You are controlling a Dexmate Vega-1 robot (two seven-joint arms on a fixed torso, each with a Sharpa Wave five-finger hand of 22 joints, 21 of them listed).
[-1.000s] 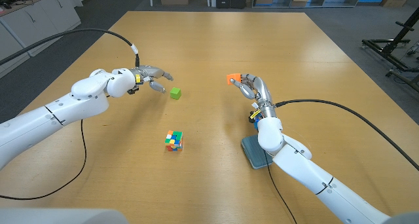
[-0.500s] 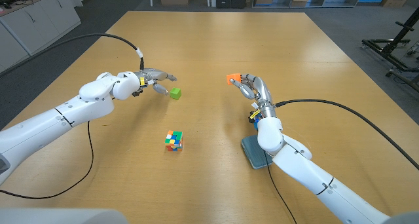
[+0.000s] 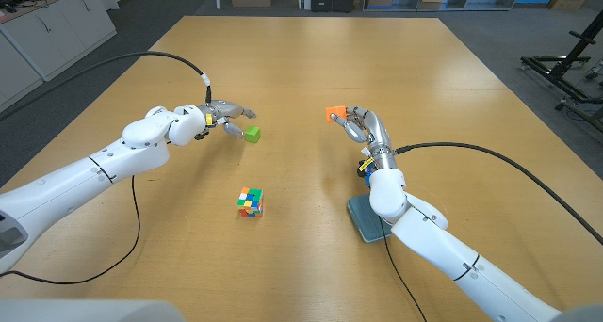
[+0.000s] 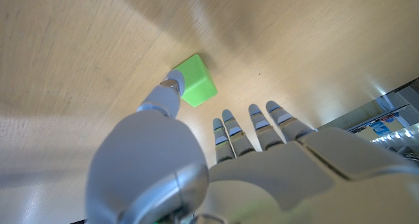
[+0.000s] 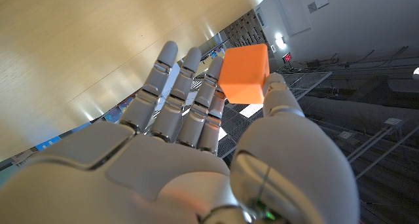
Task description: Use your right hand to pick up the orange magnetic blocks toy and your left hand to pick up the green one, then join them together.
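1. My left hand (image 3: 224, 116) reaches out low over the wooden table (image 3: 301, 68), fingers spread and holding nothing. In the left wrist view my thumb tip (image 4: 167, 96) sits right against the green block (image 4: 198, 89); the other fingers stretch past it without closing.
2. The green block (image 3: 252, 134) lies on the table just beyond that hand.
3. A multicoloured puzzle cube (image 3: 250, 202) rests nearer to me, between my arms.
4. My right hand (image 3: 363, 127) is raised and pinches the orange block (image 3: 334, 114) between thumb and fingertips, clear of the table.
5. A grey-blue pad (image 3: 366, 217) lies beneath my right forearm.
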